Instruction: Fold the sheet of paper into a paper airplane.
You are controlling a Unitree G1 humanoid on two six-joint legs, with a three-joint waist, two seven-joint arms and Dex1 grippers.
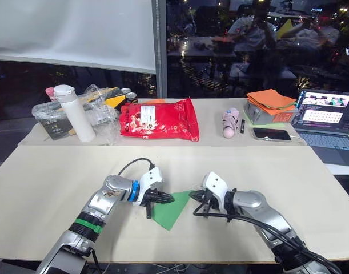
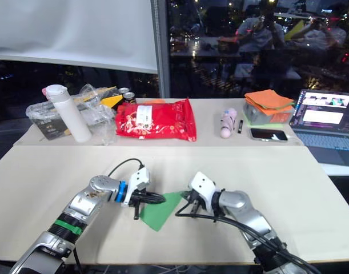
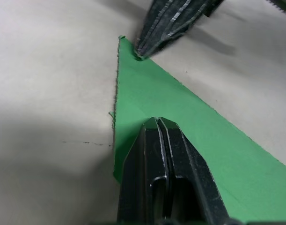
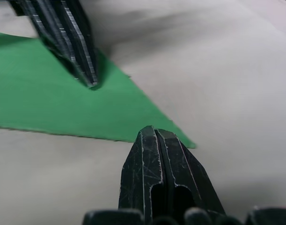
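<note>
The sheet of paper [image 1: 171, 212] is a bright green creased wedge lying flat on the beige table [image 1: 60, 177], near its front edge. My left gripper [image 1: 168, 198] is shut, with its tips pressed down on the paper's upper left part. The right gripper [image 1: 193, 196] is also shut, and its tips touch the wedge's pointed right corner. In the left wrist view my shut fingers [image 3: 157, 140] rest on the green paper [image 3: 203, 140], with the right gripper [image 3: 145, 49] at its far point. The two grippers face each other, a few centimetres apart.
Along the back of the table stand a white bottle [image 1: 77, 114], a clear plastic bag of clutter [image 1: 100, 108], a red glossy bag [image 1: 159, 120], a pink object [image 1: 229, 123], an orange cloth stack [image 1: 270, 100], a phone [image 1: 271, 134] and a laptop [image 1: 328, 117].
</note>
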